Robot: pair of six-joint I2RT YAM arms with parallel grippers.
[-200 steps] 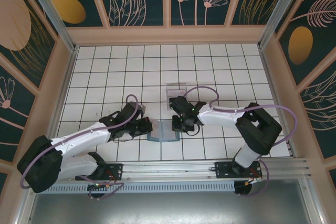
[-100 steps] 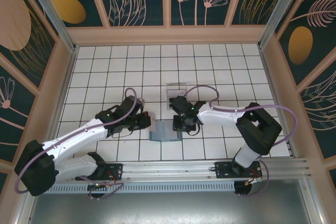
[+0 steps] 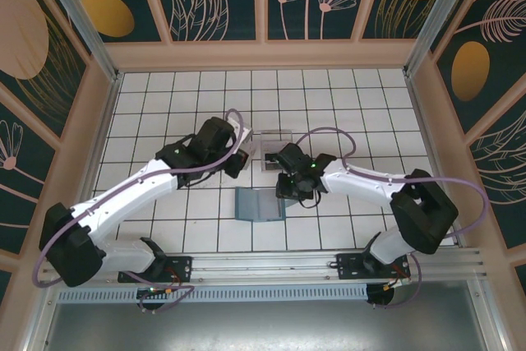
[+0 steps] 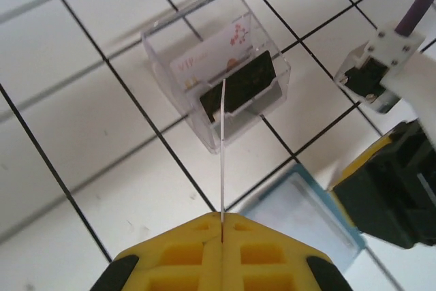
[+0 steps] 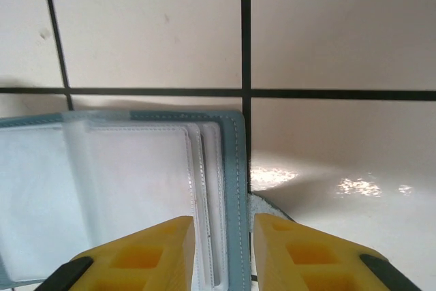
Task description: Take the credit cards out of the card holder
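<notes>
The left arm reaches forward and inward, its claw (image 4: 223, 219) clamped shut on a thin credit card (image 4: 223, 155). The card stands on edge, its long axis aimed at the clear tray (image 4: 187, 15), which holds a white VIP card (image 4: 211, 59) and a black card (image 4: 238, 86). The right arm bends inward. Its claw (image 5: 223, 236), narrowly parted, straddles the right edge of the open card holder (image 5: 136, 168) on the counter (image 5: 340, 32); whether it is gripping the edge I cannot tell.

Pose: left arm (image 3: 136, 189) stretches from lower left up to frame centre. The left gripper (image 4: 223, 217) has its yellow fingers pressed together, pinching a thin pale card (image 4: 223, 148) seen edge-on. The right arm (image 3: 362, 178) reaches in from lower right with its elbow folded. The right gripper (image 5: 223, 226) points downward, yellow fingers slightly parted.
</notes>
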